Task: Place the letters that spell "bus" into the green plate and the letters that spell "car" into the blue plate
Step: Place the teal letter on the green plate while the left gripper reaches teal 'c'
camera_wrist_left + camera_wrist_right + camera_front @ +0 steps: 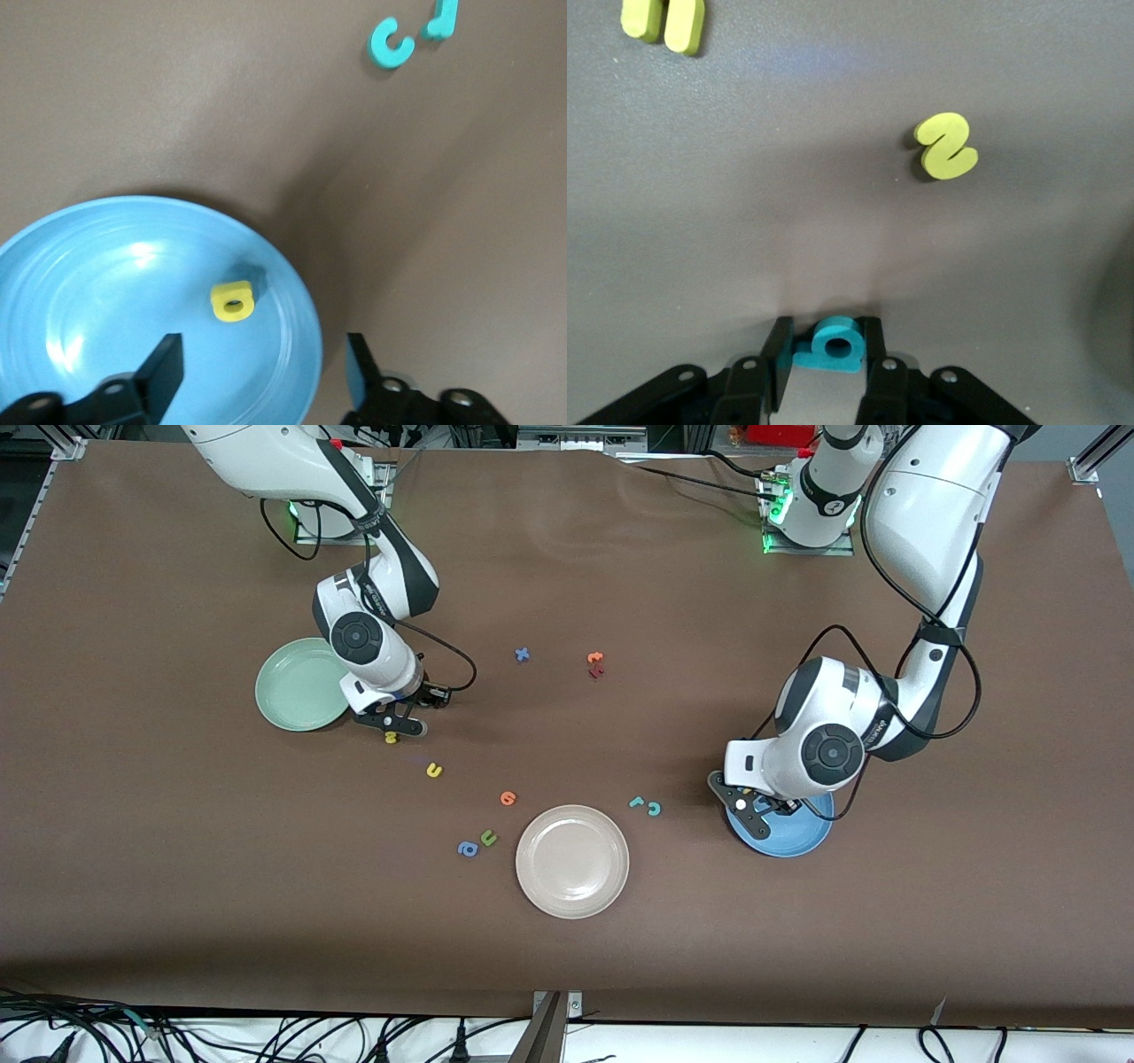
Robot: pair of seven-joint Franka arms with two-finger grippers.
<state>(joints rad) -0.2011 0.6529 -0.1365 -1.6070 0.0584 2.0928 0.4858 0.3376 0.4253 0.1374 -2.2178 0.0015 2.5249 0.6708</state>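
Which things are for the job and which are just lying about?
Job: green plate, blue plate, teal b, yellow s, yellow u, teal c, teal r, yellow a.
Spare: beige plate, green u, blue a, blue x, red letter, orange letters.

Brown counter (620,558), beige plate (572,861) near the front camera, beside it blue letter (467,849) close to green u (488,837), orange letter (507,798), blue x (522,654), orange and dark red letters (595,664) together

The brown table (620,549) carries green plate (297,686), blue plate (797,841), beige plate (572,861), seemingly scattered foam letters.
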